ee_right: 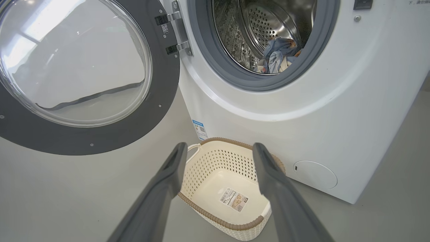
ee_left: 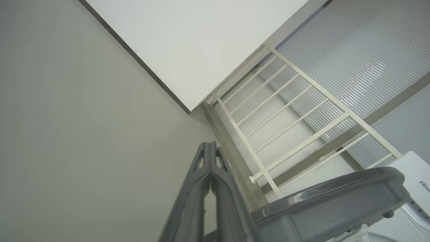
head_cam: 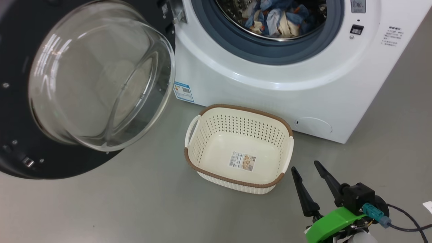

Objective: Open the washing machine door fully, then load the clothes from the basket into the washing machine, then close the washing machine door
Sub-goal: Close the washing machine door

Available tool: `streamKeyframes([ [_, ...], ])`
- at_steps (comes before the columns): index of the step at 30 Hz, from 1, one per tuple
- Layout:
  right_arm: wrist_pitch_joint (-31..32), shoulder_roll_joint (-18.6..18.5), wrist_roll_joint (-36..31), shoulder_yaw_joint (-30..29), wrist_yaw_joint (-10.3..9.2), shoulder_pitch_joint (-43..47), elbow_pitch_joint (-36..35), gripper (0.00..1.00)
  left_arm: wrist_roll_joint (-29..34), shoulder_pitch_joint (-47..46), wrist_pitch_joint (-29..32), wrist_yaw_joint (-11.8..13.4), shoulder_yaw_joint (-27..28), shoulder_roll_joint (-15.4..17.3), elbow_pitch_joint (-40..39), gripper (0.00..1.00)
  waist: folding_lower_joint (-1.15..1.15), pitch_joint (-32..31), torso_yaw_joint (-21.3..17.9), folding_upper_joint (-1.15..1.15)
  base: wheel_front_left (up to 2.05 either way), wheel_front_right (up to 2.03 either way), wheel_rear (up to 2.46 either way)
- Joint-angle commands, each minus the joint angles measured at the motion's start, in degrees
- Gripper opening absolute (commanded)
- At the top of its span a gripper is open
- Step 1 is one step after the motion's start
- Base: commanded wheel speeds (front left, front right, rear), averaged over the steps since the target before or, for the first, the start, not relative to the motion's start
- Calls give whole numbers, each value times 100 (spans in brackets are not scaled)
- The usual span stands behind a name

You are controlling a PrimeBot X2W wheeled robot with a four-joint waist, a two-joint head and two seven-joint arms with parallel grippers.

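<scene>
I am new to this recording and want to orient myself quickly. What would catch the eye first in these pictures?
The washing machine door stands wide open at the left of the head view, its clear glass bulging toward the camera. To its right, the blue clothes lie inside the white washing machine, while the basket on the floor before it is empty. The right claw hangs open beside the basket.

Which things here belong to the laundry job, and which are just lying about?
Part of the job:
washing machine
washing machine door, swung open
clothes, inside the drum
basket, empty, on the floor
right gripper, open, holding nothing
left gripper, shut, holding nothing

Just lying about:
white railing
white scrap on the floor
</scene>
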Motion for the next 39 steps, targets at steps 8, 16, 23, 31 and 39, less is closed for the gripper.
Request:
streamKeyframes([
  [8,-27,12,-128,158,9,-370,-89,100,-1683,-767,1132,-56,317,703,519,0,0,302,-265,0,0,0,0],
  [16,-16,12,-169,193,9,-504,-73,100,-2374,-1053,1878,-57,508,952,1018,0,0,423,-435,0,0,0,0],
  [23,-11,12,-155,227,9,-549,-75,100,-2636,-1284,2229,-57,566,1015,1339,0,0,460,-600,0,0,0,0],
  [31,-14,12,-109,231,9,-548,-88,100,-2850,-1337,2766,-57,559,996,1475,0,0,453,-760,0,0,0,0],
  [39,-20,12,-7,236,9,-512,-65,100,-3097,-1031,3730,-57,473,873,1154,0,0,404,-801,0,0,0,0],
])
